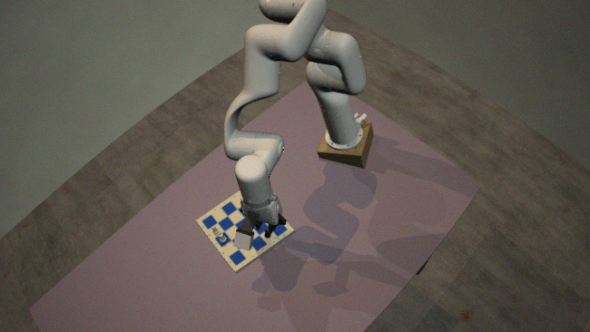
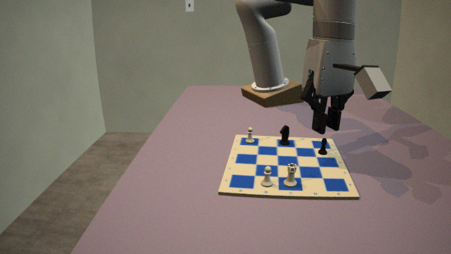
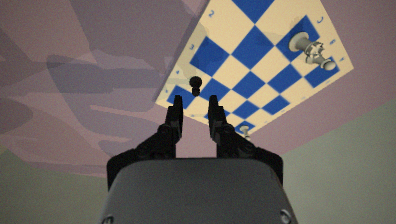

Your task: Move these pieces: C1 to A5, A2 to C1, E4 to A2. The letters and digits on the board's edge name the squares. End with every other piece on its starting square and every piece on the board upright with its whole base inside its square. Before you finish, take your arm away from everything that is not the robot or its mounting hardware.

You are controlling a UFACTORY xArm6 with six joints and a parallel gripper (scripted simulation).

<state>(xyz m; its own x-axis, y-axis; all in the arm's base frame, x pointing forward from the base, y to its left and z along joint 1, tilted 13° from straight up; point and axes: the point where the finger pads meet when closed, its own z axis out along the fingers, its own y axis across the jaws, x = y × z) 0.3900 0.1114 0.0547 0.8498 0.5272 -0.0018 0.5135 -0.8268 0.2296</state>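
The small blue and cream chessboard [image 2: 244, 181] [image 1: 210, 221] [image 3: 260, 42] lies on the mauve table. A black pawn [image 2: 322, 146] [image 3: 196, 85] stands on E4, near the board's far right corner. A white rook [image 2: 291, 175] [image 3: 309, 46] stands on C1, with a white pawn [image 2: 266, 176] [image 3: 327, 63] just left of it. Another white pawn [image 2: 250, 134] [image 3: 244, 131] stands on A5. A black knight [image 2: 284, 134] stands on C5. My gripper [image 2: 325, 128] [image 3: 195, 104] [image 1: 268, 229] is open and empty. It hangs above the far right corner, a little above and behind the black pawn.
The arm's base stands on a wooden block [image 2: 272, 95] [image 1: 347, 151] behind the board. The wrist camera box [image 2: 372, 82] [image 1: 244, 239] sticks out beside the gripper. The table stands on a wooden floor.
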